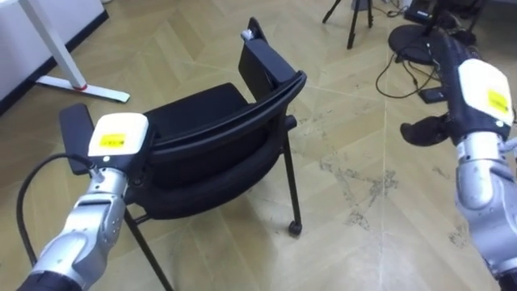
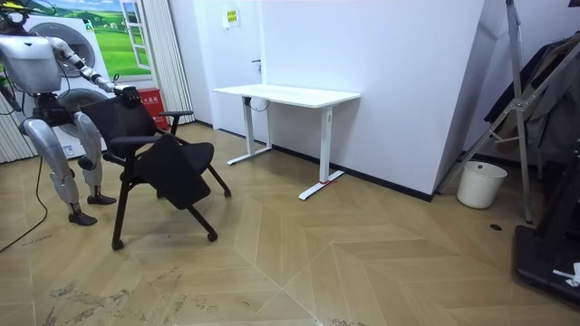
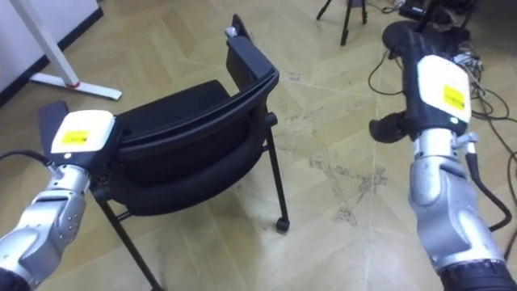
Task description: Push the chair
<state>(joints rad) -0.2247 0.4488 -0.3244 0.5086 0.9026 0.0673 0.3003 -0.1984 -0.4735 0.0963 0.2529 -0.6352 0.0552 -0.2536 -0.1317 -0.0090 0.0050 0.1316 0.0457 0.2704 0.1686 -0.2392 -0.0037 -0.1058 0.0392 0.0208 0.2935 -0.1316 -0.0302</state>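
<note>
A black chair [image 1: 210, 137] on castors stands just in front of me with its curved backrest [image 1: 242, 113] towards me and its seat pointing away. My left hand [image 1: 117, 137], with a yellow label on its back, rests against the left end of the backrest. My right hand [image 1: 481, 89] is raised at the right, well clear of the chair, open with straight fingers and the thumb sticking out to the left. In the room view I stand at the left, behind the chair [image 2: 168, 163].
A white desk [image 2: 285, 93] stands ahead by the wall; its foot [image 1: 77, 81] lies on the floor at the upper left. A tripod [image 1: 355, 16] and dark cables [image 1: 404, 73] are at the far right. A white bucket [image 2: 480, 184] stands by the far wall.
</note>
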